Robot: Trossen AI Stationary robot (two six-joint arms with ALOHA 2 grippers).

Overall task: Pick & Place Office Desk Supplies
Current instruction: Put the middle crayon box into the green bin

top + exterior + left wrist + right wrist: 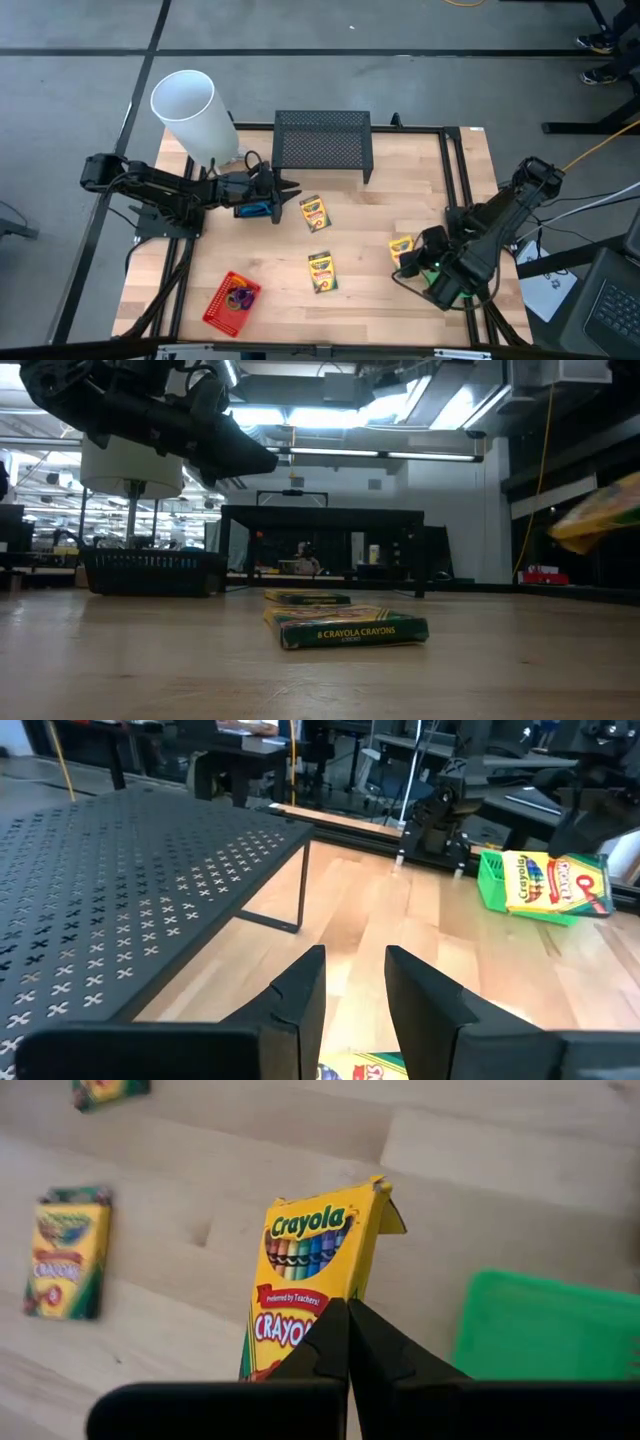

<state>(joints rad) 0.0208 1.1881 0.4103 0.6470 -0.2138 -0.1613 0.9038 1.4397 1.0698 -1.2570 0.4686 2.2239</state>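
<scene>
I have the right gripper (347, 1342) clamped on a crayon box (305, 1285), fingers pinching the lower part of its printed face so the box stands up out of the jaws with its flap end away from me. It hangs above the wood just beside the green basket (441, 285), on the side facing the black mesh stand (322, 140), so I judge the drop into that basket is the step in hand.

The box is light, thin card: stiff enough across its flat faces but easy to crush at the edges, and its glossy print could slide if I loosen too early. I judge the grip on the broad faces to be the right one; I would keep it until the box is over the basket's opening.

Two more crayon boxes lie flat on the table (410, 200) in front of the stand: the nearer crayon box (314, 213) close to it, the farther crayon box (321, 271) well out from it. The red basket (231, 299) with purple and orange loops (240, 295) inside sits farther out again.

The left gripper (355, 985) hovers just off the stand's front corner, jaws a narrow gap apart and holding nothing, above the nearer box
</scene>
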